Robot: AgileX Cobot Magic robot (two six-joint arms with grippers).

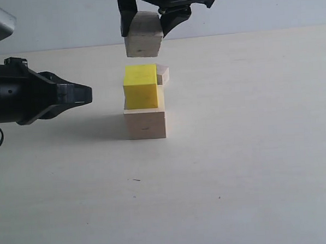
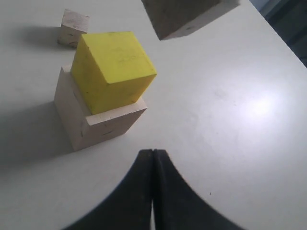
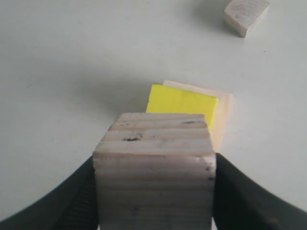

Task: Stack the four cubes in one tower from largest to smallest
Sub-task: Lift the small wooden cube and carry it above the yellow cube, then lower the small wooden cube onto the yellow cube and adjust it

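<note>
- Left jaws: pressed shut tip to tip, gripping nothing; level with the yellow cube (image 1: pixel 140 87), well to its left, pointing toward it.
- Large pale cube (image 1: pixel 145 124): directly under the yellow cube, touching it, resting on the counter (image 1: pixel 252 150).
- Yellow cube itself: seated on that base toward the left edge, leaving a bare strip of pale top on the right.
- Medium pale cube (image 1: pixel 144 40): hanging straight above the yellow cube, with a clear gap between, not touching.
- Right jaws: spread to the medium pale cube's width and clamped on two opposite faces of it, above the yellow cube.
- Smallest pale cube (image 1: pixel 163 74): on the counter behind the yellow cube, just to its right, partly hidden by it.
</note>
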